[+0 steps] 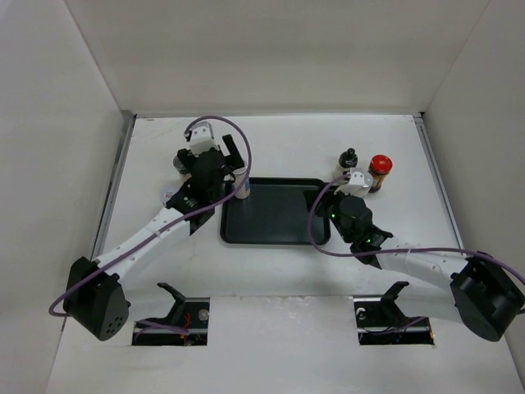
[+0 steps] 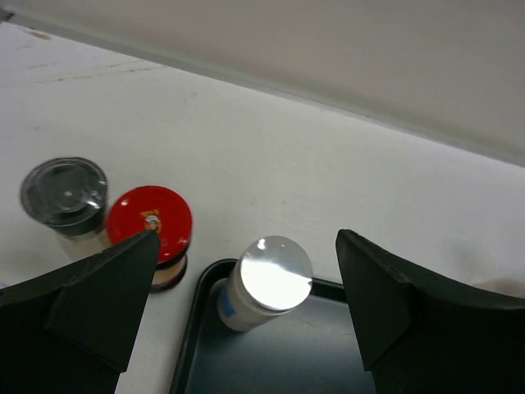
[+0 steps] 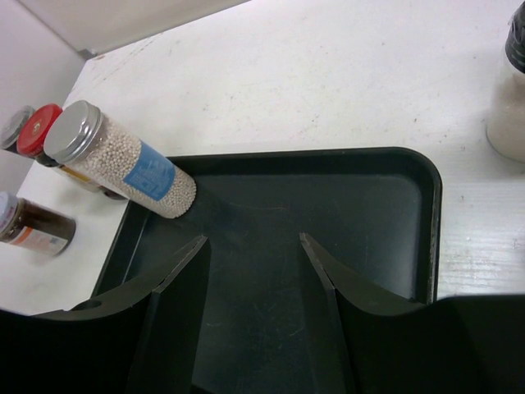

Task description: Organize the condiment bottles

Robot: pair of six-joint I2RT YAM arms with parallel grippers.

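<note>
Standing in one tray point(image 3: 377, 205) — one silver-capped jar point(image 3: 123, 160)

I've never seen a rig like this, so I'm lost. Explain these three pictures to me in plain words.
The machine is a left arm and a right arm, bolted at the near edge of a table. The overhead picture looks down on both; the other two come from a camera on each wrist, so the dark shapes at the bottom are that arm's own fingers. A black tray lies mid-table. A silver-capped jar stands in its corner, below the open fingers of the left gripper, untouched. Beside the tray stand a red-capped jar and a grey-capped jar. The right gripper hovers open over the tray. Neither gripper holds anything.
</note>
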